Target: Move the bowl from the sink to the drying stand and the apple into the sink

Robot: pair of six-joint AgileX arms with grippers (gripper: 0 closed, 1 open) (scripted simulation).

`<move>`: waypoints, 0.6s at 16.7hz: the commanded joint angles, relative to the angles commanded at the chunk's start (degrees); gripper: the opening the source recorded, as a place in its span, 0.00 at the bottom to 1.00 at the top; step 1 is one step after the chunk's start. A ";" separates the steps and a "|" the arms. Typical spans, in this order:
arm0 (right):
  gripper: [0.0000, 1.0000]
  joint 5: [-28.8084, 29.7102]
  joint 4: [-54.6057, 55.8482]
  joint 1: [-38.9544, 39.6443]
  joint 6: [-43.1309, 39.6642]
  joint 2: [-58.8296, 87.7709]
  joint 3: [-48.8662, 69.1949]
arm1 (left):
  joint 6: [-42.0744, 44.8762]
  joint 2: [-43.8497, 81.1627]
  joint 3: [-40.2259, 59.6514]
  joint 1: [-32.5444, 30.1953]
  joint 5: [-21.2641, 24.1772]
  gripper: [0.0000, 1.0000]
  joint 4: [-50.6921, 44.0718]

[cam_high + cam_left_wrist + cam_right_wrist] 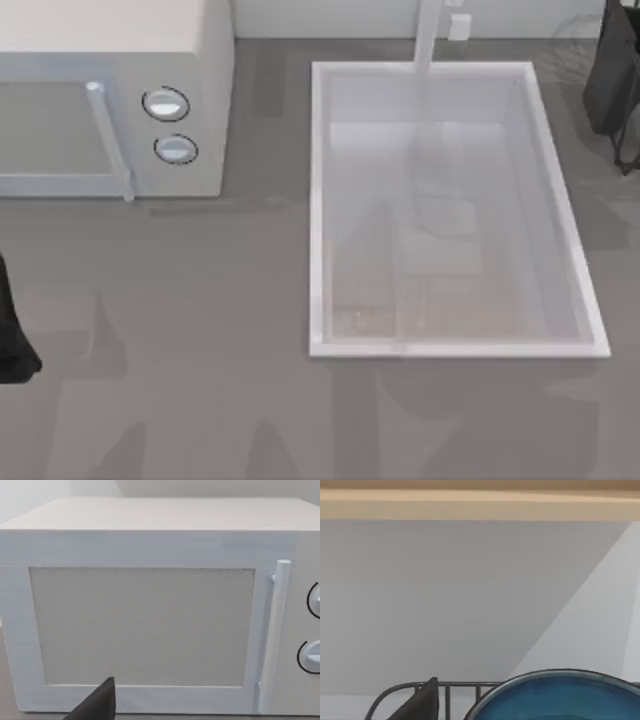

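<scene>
Bowl (560, 696) position: lower right of the right wrist frame, deep blue with a thin grey-blue rim, cut off by the bottom edge. Just beside it, at lower centre, the grey wires of the drying stand (447, 686) rise in front of a plain grey wall; whether the bowl touches the wires cannot be told.

In the top view, the sink (318, 200) occupies centre-right (white basin, raised rim), with its faucet post (430, 40) at the top edge. The microwave (205, 90) sits at upper left, well apart from the sink.

Right arm (615, 80): upper right corner. Left arm (12, 330): left edge, facing the microwave door. Finger state of either gripper cannot be told.
</scene>
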 joint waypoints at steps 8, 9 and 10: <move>1.00 5.37 -16.01 5.66 -0.75 -32.94 -18.95 | 0.00 0.00 0.00 0.00 0.00 1.00 0.00; 1.00 6.16 -18.59 6.52 -0.95 -38.40 -21.97 | 0.00 0.00 0.00 0.00 0.00 1.00 0.00; 1.00 6.96 -21.19 7.41 -1.16 -44.02 -25.02 | 0.00 0.00 0.00 0.00 0.00 1.00 0.00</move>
